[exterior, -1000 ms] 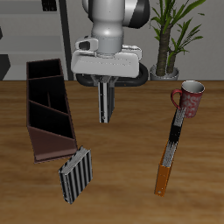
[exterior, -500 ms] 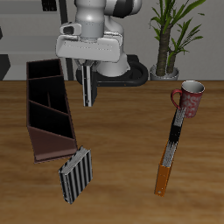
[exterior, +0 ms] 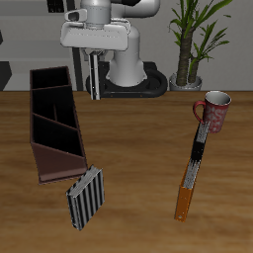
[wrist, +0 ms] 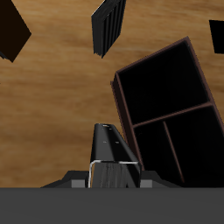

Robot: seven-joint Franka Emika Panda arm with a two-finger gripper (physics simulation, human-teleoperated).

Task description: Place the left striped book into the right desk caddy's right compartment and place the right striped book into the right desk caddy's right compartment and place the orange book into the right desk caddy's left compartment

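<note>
Since the earlier frames the gripper (exterior: 94,57) carries its striped book (exterior: 94,81) up and back across the table, from over the bare middle toward the caddy (exterior: 54,124), and now hangs higher, near the caddy's far end. The pincer is closed tight on the top of that book, which hangs upright, edge down; the wrist view shows the book (wrist: 114,149) poking out ahead of the fingers with the caddy (wrist: 171,96) just beyond it.

The risk from here, as I judge it, is lowering too early: the book is beside the tray, not yet over a compartment, so its lower edge could catch a wall or divider, or drop into the wrong section.

The arm reaches out from its base with the wrist pointing straight down.

The other striped book (exterior: 85,198) lies near the caddy's front end; the orange book (exterior: 184,201) lies well apart, near the mug (exterior: 214,110).
</note>
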